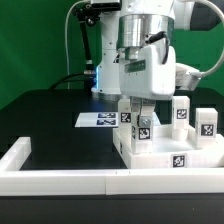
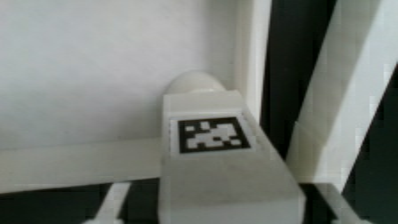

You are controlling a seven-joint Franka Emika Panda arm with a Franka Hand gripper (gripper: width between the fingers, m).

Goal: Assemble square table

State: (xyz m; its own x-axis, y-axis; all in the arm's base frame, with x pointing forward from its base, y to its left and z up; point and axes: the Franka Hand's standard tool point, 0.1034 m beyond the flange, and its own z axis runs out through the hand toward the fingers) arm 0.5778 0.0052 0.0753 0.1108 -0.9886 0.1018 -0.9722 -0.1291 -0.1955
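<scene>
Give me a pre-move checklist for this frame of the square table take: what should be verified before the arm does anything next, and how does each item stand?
1. Leg in the gripper: ok. The tagged leg sits between the fingers in the wrist view.
2. Leg upright: ok, it looks vertical in the exterior view.
3. Tabletop slab seated against the rim wall: no, it lies with a gap to the wall.
4. Leg end lined up with its hole: cannot tell, the joint is hidden.
5. Other legs clear of the gripper: ok, one leg and another stand apart, toward the exterior view's right.
6. Marker board uncovered: ok.
</scene>
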